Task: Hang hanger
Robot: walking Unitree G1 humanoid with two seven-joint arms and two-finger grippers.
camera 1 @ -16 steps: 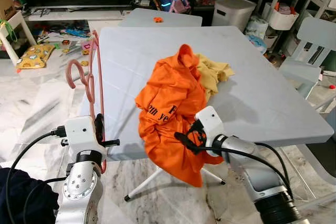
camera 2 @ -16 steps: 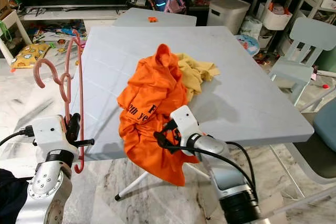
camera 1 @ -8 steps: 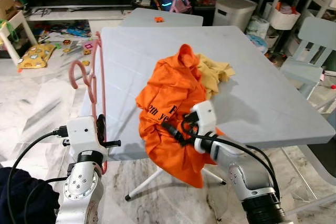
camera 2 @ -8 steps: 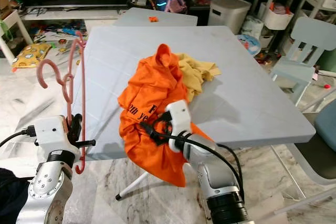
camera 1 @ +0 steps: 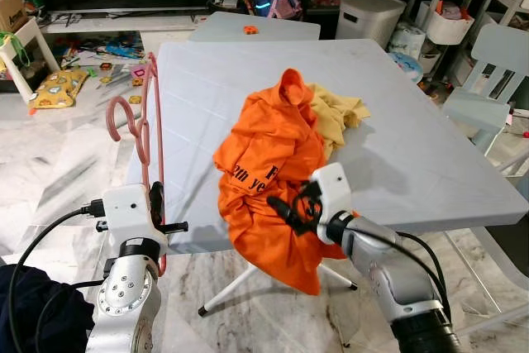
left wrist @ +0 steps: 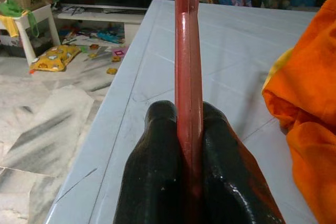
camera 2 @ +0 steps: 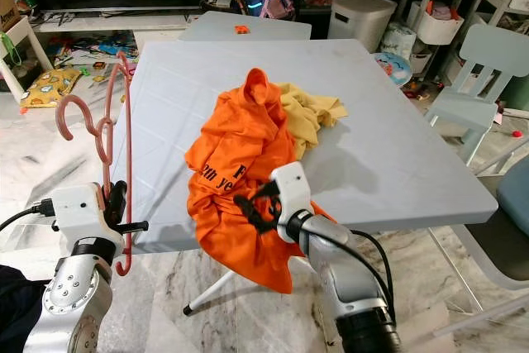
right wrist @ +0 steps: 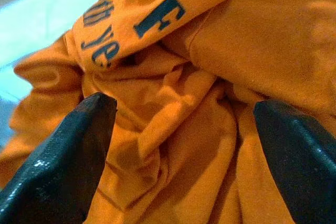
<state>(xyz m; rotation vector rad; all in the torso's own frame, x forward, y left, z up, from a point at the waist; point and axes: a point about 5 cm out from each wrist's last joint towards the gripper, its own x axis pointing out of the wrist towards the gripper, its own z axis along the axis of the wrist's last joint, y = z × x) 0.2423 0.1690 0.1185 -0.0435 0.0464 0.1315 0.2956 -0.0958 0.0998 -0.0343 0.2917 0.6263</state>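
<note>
Left claw: clenched on the pink hanger, which stands upright just beside the left edge of the grey worktop, hook end uppermost. Right claw: released, fingers spread wide, pressed close against the orange shirt. The shirt lies crumpled on the worktop, its lower part draped over the near edge. A yellow garment lies touching it on the far side.

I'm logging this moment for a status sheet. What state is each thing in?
Pink plastic hanger: upright, bare, clamped by left gripper.
Orange T-shirt: crumpled, draped over the table edge.
Yellow cloth: crumpled beside it.
Right gripper: open, at the shirt.
Grey table: standing.
</note>
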